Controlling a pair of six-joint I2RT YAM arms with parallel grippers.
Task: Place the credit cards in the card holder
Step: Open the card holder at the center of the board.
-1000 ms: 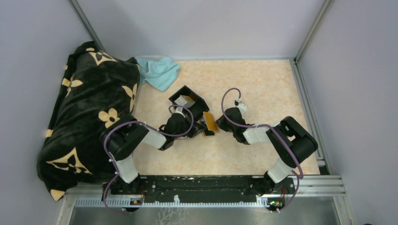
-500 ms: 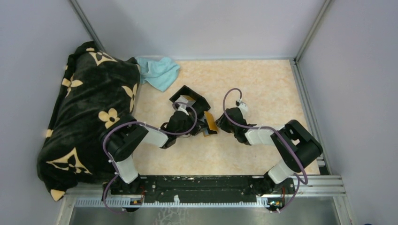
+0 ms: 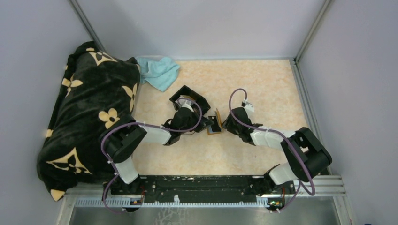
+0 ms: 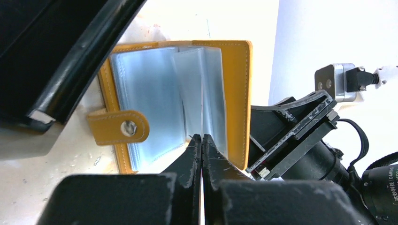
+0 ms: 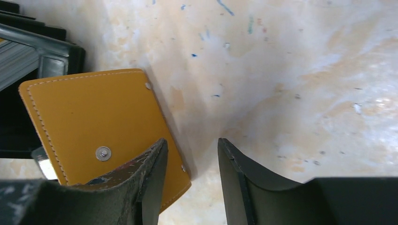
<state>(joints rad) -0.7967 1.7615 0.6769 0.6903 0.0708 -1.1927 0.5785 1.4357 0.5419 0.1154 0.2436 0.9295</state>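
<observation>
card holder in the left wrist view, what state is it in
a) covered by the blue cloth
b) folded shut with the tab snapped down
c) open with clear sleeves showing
c: the card holder stands open, its clear sleeves are fanned out and its closure tab hangs loose, unfastened.

Card holder (image 5: 94, 112): matt orange leather-like, stitched; glossy clear plastic sleeves (image 4: 145, 93); tray (image 4: 80, 61) prob. plastic.
</observation>
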